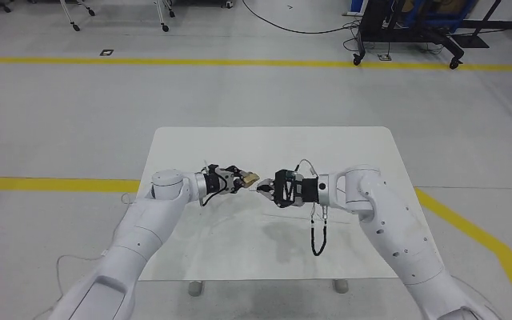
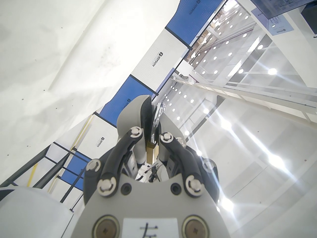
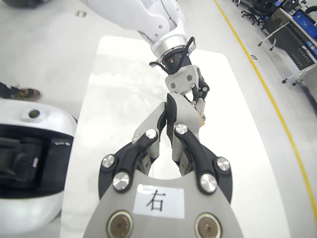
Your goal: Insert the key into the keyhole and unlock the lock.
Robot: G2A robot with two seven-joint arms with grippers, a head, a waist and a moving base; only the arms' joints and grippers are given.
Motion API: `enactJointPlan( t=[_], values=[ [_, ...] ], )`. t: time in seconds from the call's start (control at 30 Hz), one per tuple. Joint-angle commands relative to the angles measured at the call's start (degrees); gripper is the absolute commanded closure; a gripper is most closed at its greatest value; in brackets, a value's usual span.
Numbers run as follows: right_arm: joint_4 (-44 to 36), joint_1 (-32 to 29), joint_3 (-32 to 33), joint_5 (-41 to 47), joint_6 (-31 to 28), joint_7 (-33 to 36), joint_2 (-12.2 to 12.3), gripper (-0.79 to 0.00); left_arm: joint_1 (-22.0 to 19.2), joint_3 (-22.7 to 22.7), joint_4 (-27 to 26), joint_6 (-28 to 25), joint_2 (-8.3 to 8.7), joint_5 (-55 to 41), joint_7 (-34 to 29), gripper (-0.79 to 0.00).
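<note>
The left gripper (image 1: 238,178) is holding its jaws clamped on the lock (image 1: 250,176). In the left wrist view the gripper (image 2: 152,115) is gripping the brass body of the lock (image 2: 150,152) in the narrow slot between the two jaws. The silver shackle (image 2: 157,116) is running along that same slot up toward the jaw tips. Seen from above, the brass body is showing at the tip end of these jaws, on the side facing the other arm. The right gripper (image 1: 266,189) is pointing tip to tip at the left one, and its jaws are pressing together with no visible gap between the ribbed black pads (image 3: 171,111). Whether the key is pinched between them cannot be told. In the right wrist view the right gripper (image 3: 171,108) is sitting just in front of the left gripper (image 3: 201,107). A corner of the lock (image 3: 202,122) is peeking out just beyond and beside the right jaw tips; contact between the two cannot be judged. Both grippers are hanging in the air over the middle of the white table (image 1: 352,148).
</note>
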Motion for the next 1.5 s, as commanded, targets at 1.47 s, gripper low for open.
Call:
enactJointPlan(
  t=[1.47],
  values=[
    [-8.3, 2.9, -14.0, -23.2, 14.3, 22.1, -2.2, 0.000, -0.7, 0.9, 2.5, 2.1, -1.48, -0.7, -2.8, 0.000]
  ],
)
